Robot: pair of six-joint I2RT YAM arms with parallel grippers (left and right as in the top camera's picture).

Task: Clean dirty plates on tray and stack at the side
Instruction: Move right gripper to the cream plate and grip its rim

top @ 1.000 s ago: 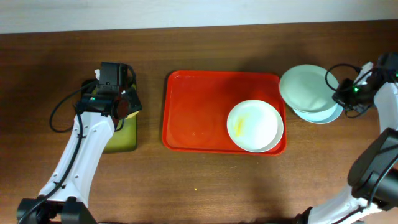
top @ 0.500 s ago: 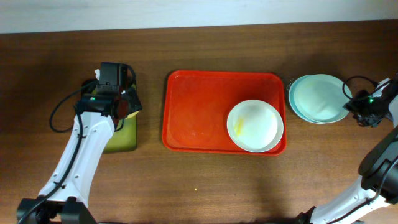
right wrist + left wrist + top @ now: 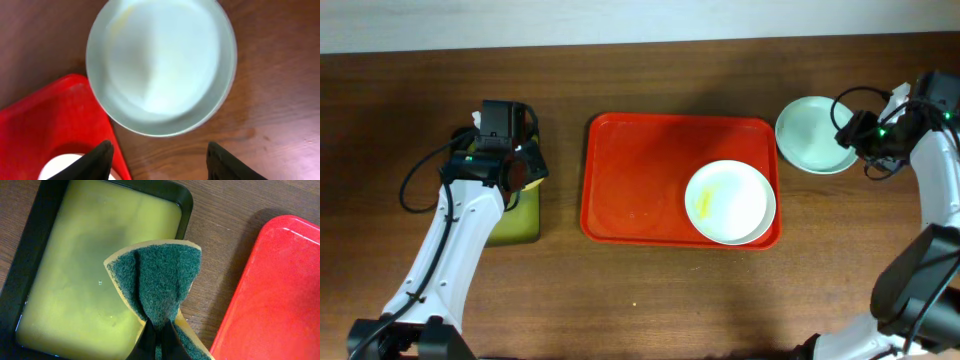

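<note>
A white plate (image 3: 730,202) with a yellow smear lies in the right part of the red tray (image 3: 630,180). On the table to the right of the tray lies a pale mint plate (image 3: 813,135); I cannot tell if another is under it. My right gripper (image 3: 850,133) hangs open at its right edge, holding nothing. In the right wrist view the mint plate (image 3: 160,65) lies beyond the wide-apart fingers (image 3: 100,160) of the right gripper (image 3: 160,155). My left gripper (image 3: 159,340) is shut on a folded green-and-yellow sponge (image 3: 155,280).
A small black-rimmed tray (image 3: 30,260) of yellow-green liquid sits left of the red tray, under the sponge and the left gripper (image 3: 515,165). The red tray's edge (image 3: 280,295) is close on the right. Brown wood table all around.
My right gripper has opened and let go of the mint plate it held tilted. The plate now lies flat, further back and left than half a second ago. The left arm is still.
</note>
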